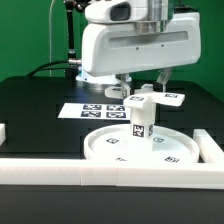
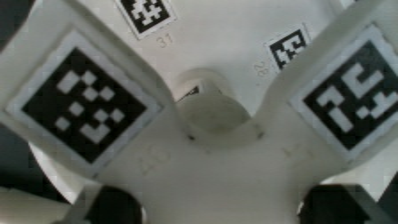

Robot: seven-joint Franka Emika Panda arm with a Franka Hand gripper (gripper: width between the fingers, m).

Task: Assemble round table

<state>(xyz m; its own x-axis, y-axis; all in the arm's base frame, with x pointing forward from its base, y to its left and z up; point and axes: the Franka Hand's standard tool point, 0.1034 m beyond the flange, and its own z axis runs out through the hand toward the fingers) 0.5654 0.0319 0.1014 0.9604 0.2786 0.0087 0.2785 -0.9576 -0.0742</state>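
Observation:
The wide rimmed disc lies flat on the black table near the front. The short thick post stands upright on its middle, its tags facing the camera. The cross-shaped piece sits level on top of the post. My gripper comes down from above, a finger on either side of the piece, and is shut on it. In the wrist view the cross-shaped piece fills the picture with its tagged arms, and my gripper shows only as dark fingertips pressed against the piece's sides.
The marker board lies behind the disc. A long white rail runs along the front edge, with shorter rails at the exterior view's left and right. A green wall stands behind.

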